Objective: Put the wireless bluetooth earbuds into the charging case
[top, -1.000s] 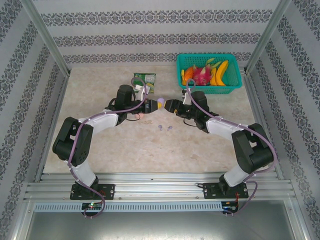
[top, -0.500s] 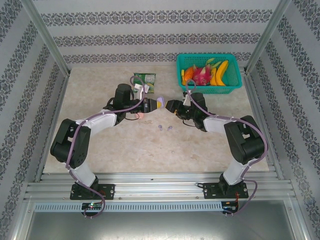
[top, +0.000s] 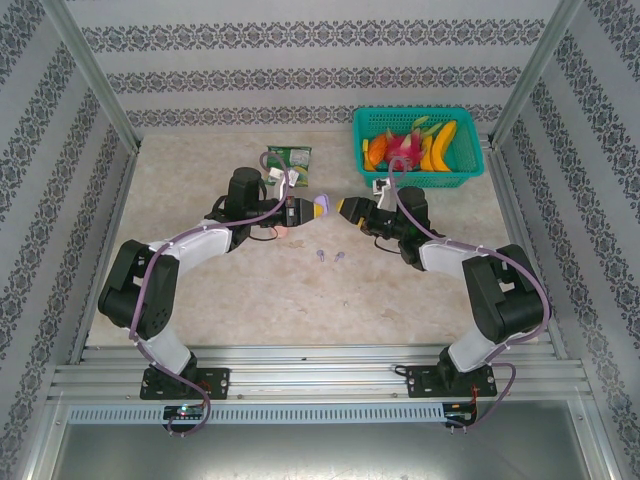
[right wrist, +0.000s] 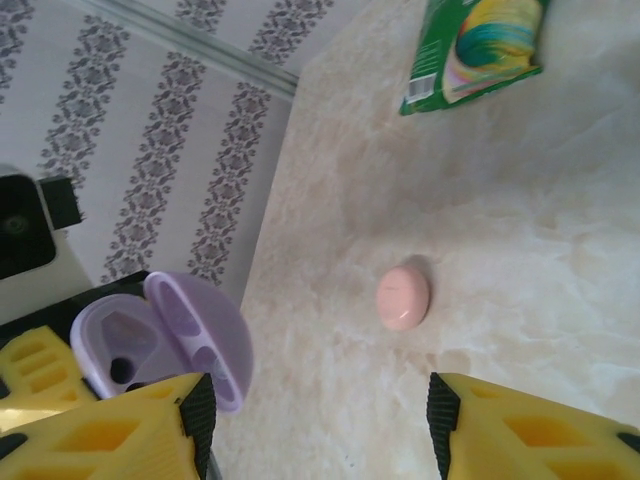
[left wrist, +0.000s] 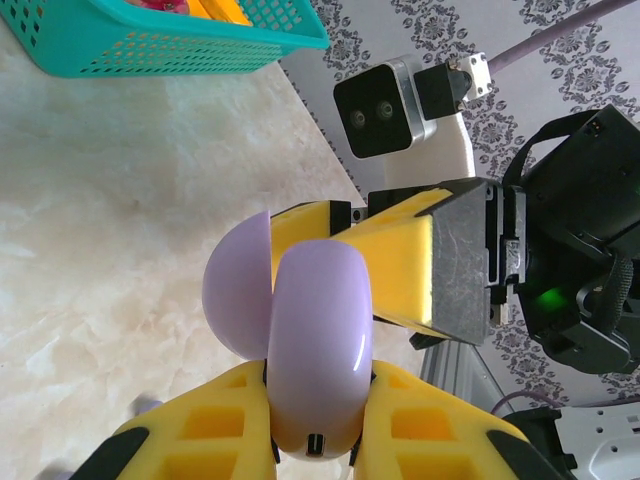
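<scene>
A lilac charging case (left wrist: 318,350) stands on edge with its lid (left wrist: 235,290) swung open, and my left gripper (left wrist: 318,388) is shut on it. In the right wrist view the same open case (right wrist: 165,340) shows its empty earbud wells. My right gripper (top: 347,208) faces it a short gap away, open, with nothing between its fingers (right wrist: 470,420). Two lilac earbuds (top: 321,256) (top: 339,257) lie loose on the table in front of both grippers. A closed pale pink case (right wrist: 403,297) rests on the table under the left arm. The pink earbuds are out of view.
A teal basket (top: 470,150) with fruit sits at the back right, close behind the right arm. A green packet (top: 289,157) lies at the back behind the left gripper. Patterned walls and metal rails enclose the table (top: 300,300).
My right gripper has drawn back a little to the right, away from the lilac case. The left gripper has kept hold of the case and barely moved.
</scene>
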